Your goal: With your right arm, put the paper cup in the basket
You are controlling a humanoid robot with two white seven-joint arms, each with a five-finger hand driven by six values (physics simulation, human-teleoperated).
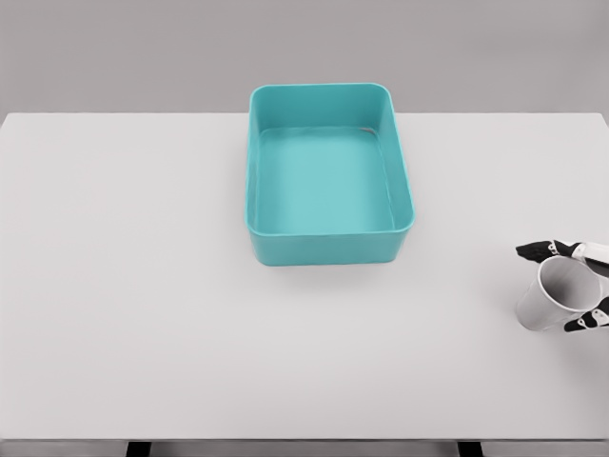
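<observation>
At the far right edge of the table [143,286], the paper cup [552,297] sits tilted, its open mouth tipped up and toward the right so that the pale grey interior and thin rim are visible. Its body is plain white, tapering toward a narrower base that points down and to the left, and a soft shadow lies on the surface just beside that base. The right hand [571,286] comes in from the right border of the picture and is closed around the cup: dark-tipped fingers [538,250] curl over the upper part of the rim, and another dark fingertip presses against the lower side near the picture's edge. Only part of the hand shows; the rest is cut off by the frame.

Well apart from the cup, up and to the left, the basket [333,249] stands near the back middle of the table. It is a teal rectangular tub with rounded corners, smooth walls and nothing visible inside it.

The tabletop is a flat, matte white slab that fills most of the view, with its near edge showing at the bottom and two dark supports beneath. Behind it rises a plain grey wall [114,48].
</observation>
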